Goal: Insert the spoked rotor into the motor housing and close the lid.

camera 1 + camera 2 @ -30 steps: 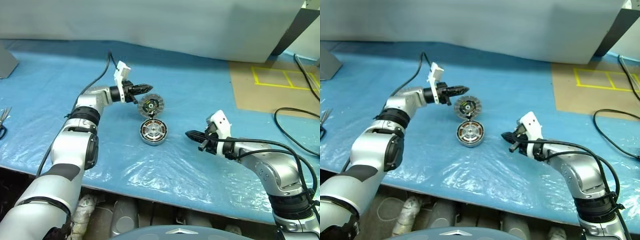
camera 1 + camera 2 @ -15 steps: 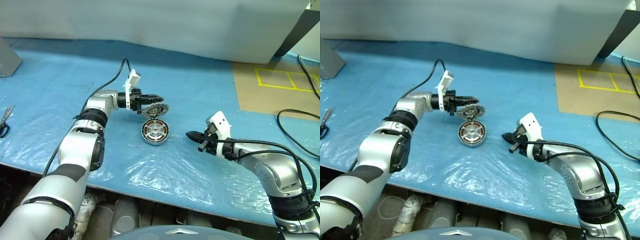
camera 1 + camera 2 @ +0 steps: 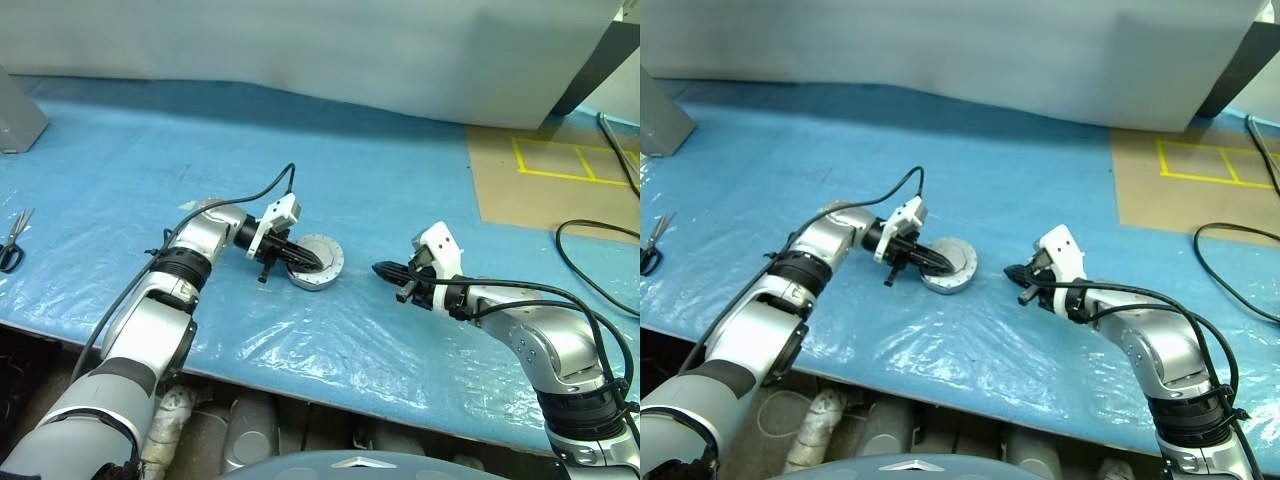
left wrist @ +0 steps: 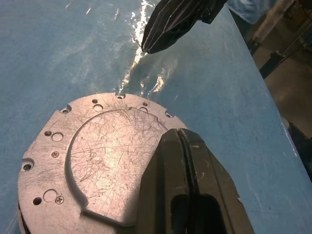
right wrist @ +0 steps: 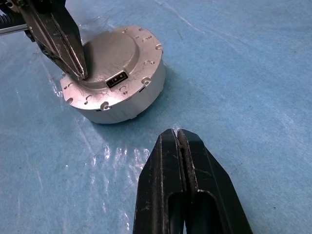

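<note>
- The motor housing sits on the blue sheet around the table's middle, a flat silver lid on top of it covering the inside.
- The left gripper is clenched, holding nothing; its fingertips press down on the lid's top, near the middle.
- The right gripper is clenched and empty, hovering just above the sheet near the housing and apart from it, pointing at it.
- Scissors lie at the sheet's far left.
- Yellow tape lines mark brown board at far right.
</note>
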Controlling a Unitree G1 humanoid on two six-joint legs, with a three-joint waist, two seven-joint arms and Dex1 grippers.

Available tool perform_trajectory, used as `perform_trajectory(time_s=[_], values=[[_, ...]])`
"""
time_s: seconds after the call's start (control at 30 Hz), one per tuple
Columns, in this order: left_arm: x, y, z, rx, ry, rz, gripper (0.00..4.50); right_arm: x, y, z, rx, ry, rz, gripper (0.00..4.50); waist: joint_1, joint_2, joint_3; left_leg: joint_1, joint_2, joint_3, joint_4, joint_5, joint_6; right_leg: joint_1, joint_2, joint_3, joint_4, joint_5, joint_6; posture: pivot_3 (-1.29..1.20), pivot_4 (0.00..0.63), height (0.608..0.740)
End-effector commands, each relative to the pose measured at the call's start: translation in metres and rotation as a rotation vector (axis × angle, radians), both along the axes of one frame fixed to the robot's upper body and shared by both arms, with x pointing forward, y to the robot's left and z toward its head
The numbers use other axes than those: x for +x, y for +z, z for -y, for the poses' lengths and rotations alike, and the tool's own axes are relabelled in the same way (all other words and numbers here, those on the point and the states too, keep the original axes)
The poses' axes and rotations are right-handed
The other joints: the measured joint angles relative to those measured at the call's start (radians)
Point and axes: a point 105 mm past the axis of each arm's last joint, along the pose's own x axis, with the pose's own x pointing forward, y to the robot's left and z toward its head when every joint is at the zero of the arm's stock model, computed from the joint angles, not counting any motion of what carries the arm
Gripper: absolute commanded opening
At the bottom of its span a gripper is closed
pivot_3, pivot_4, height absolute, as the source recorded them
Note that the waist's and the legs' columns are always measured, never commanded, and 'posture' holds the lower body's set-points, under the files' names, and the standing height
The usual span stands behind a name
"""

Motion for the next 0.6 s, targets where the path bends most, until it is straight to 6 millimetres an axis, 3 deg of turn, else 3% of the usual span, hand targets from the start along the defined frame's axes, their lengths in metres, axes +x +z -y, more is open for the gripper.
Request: perform_trajectory(time_s=[0.03,0.13,0.2,0.3,0.4,0.6], values=[[-0.005,-0.006,-0.002,0.02,-0.023,0.011,0.04,0.001,0.012,-0.002,0.001,0.013,0.06,0.0,0.0,0.0,0.0,0.001,0.0,0.0,0.0,0.0,0.0,0.001,0.0,0.0,0.0,0.0,0.0,0.0,0.15,0.74],[0.007,0.025,0.004,-0.118,0.037,0.025,0.04,0.0,0.023,-0.005,0.032,0.04,0.089,0.0,-0.001,0.0,0.0,0.004,0.0,0.0,-0.001,0.0,0.0,0.003,0.0,0.0,0.0,0.0,0.0,0.0,0.15,0.74],[0.014,0.077,0.01,-0.316,0.082,0.03,0.04,0.001,0.036,-0.007,0.049,0.068,0.125,0.0,-0.001,0.001,0.001,0.003,0.0,0.0,0.0,0.0,0.0,0.003,0.0,0.0,0.0,0.0,0.0,0.0,0.15,0.74],[0.006,0.119,0.007,-0.445,0.075,0.038,0.01,0.001,0.044,-0.012,0.022,0.119,0.165,0.19,-0.002,0.001,0.002,0.002,0.0,0.0,0.0,0.0,0.0,0.001,0.0,0.0,0.0,0.0,0.0,0.0,0.15,0.74],[-0.003,0.123,-0.004,-0.437,0.109,0.08,0.0,0.004,0.051,-0.025,0.007,0.193,0.212,0.85,-0.009,0.003,0.0,0.004,0.0,0.0,-0.002,0.0,0.0,0.002,0.0,0.001,0.0,0.0,0.0,0.0,0.15,0.74],[-0.003,0.091,-0.026,-0.333,0.247,0.111,0.0,0.02,0.045,-0.047,-0.019,0.302,0.243,2.94,-0.029,0.006,-0.001,0.003,0.0,0.002,-0.002,0.0,0.0,0.001,0.003,0.0,0.0,-0.001,-0.001,0.0,0.15,0.74]])
